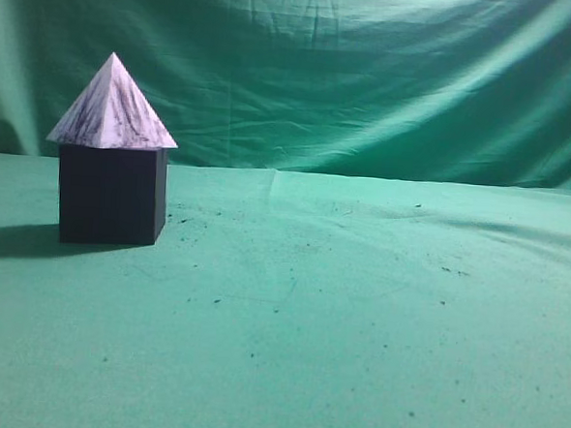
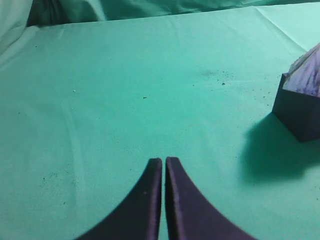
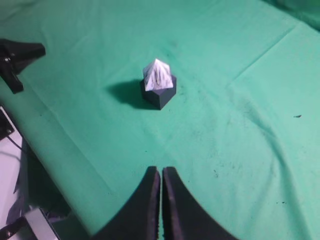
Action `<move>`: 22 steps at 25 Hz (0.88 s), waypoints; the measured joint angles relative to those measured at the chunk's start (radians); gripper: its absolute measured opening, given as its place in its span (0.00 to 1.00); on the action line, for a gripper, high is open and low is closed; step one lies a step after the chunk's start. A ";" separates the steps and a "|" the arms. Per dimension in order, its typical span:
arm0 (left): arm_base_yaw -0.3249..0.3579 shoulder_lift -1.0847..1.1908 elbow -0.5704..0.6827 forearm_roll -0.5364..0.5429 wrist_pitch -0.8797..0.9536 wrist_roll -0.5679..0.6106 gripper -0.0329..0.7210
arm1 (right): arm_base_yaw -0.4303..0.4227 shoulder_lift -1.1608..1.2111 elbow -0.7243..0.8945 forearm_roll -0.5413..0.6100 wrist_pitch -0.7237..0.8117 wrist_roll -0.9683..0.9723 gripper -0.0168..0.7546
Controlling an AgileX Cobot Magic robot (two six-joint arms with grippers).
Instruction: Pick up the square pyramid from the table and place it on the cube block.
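Observation:
The white, dark-streaked square pyramid (image 1: 113,108) rests upright on top of the dark cube block (image 1: 109,195) at the left of the green table (image 1: 338,314). Both show at the right edge of the left wrist view, pyramid (image 2: 309,76) on cube (image 2: 297,111), and small in the right wrist view, pyramid (image 3: 157,76) on cube (image 3: 162,95). My left gripper (image 2: 164,161) is shut and empty, above bare cloth, well left of the stack. My right gripper (image 3: 161,171) is shut and empty, well back from the stack. Neither gripper shows in the exterior view.
A green cloth backdrop (image 1: 352,73) hangs behind the table. In the right wrist view the table's edge (image 3: 55,150) runs along the left, with a dark arm part (image 3: 17,57) at the upper left and floor clutter (image 3: 20,210) below.

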 joint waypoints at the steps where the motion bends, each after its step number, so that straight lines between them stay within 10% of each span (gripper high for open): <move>1: 0.000 0.000 0.000 0.000 0.000 0.000 0.04 | 0.000 -0.020 0.000 -0.002 0.000 0.000 0.02; 8: 0.000 0.000 0.000 0.000 0.000 0.000 0.04 | -0.047 -0.179 0.099 -0.011 -0.075 -0.007 0.02; 22: 0.000 0.000 0.000 0.000 0.000 0.000 0.04 | -0.582 -0.698 0.835 -0.007 -0.721 -0.017 0.02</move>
